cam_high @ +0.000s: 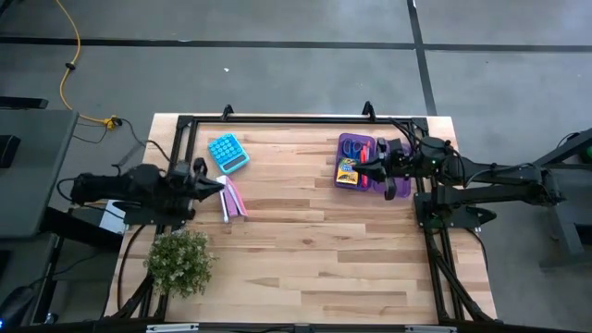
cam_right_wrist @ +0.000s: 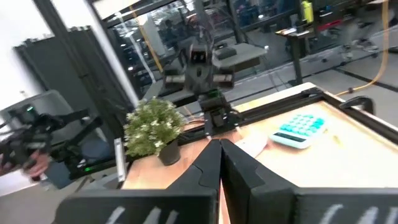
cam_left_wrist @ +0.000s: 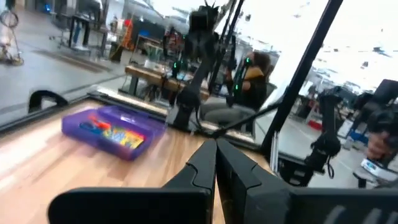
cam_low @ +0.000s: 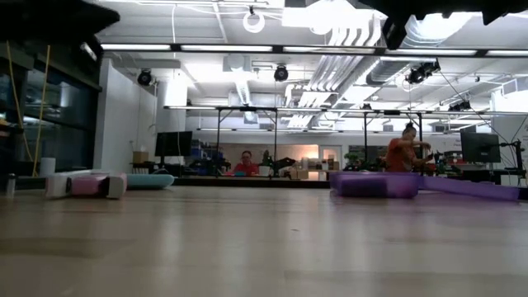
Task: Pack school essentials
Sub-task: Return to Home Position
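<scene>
The translucent purple case (cam_high: 351,143) lies open near the table's far right corner, its lid (cam_low: 470,189) spread beside it. Inside it are the yellow crayon box (cam_high: 347,174) and the scissors with blue handles (cam_left_wrist: 93,124). A pink and white stapler (cam_high: 231,200) lies on its side on the left part of the table. My left gripper (cam_high: 220,188) hangs shut just left of the stapler, above the table. My right gripper (cam_high: 368,168) hovers shut over the case. Neither carries anything.
A blue calculator (cam_high: 228,153) lies beyond the stapler, toward the far edge. The bushy potted plant (cam_high: 180,262) stands at the near left corner. A black frame (cam_high: 277,119) runs along the table's far and side edges. The wooden middle and near right of the table lie bare.
</scene>
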### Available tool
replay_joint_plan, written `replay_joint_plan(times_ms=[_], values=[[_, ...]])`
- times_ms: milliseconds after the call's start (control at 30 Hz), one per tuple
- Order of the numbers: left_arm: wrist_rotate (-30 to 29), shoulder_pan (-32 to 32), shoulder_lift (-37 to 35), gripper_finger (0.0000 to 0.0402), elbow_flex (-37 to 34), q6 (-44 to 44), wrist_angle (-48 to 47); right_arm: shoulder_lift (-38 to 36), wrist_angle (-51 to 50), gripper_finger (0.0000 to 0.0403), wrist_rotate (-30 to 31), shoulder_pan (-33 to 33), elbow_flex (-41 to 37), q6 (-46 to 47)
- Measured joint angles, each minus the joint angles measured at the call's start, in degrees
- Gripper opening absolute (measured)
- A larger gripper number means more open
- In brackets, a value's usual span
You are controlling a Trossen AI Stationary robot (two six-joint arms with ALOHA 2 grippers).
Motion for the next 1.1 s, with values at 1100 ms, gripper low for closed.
replay_joint_plan(times_ms=[1100], values=[[6.1,3.3,1.6,0.0000,-12.1,1.1,9.4,-6.8,-9.3,0.0000,-1.2,1.0,-2.1,1.2]])
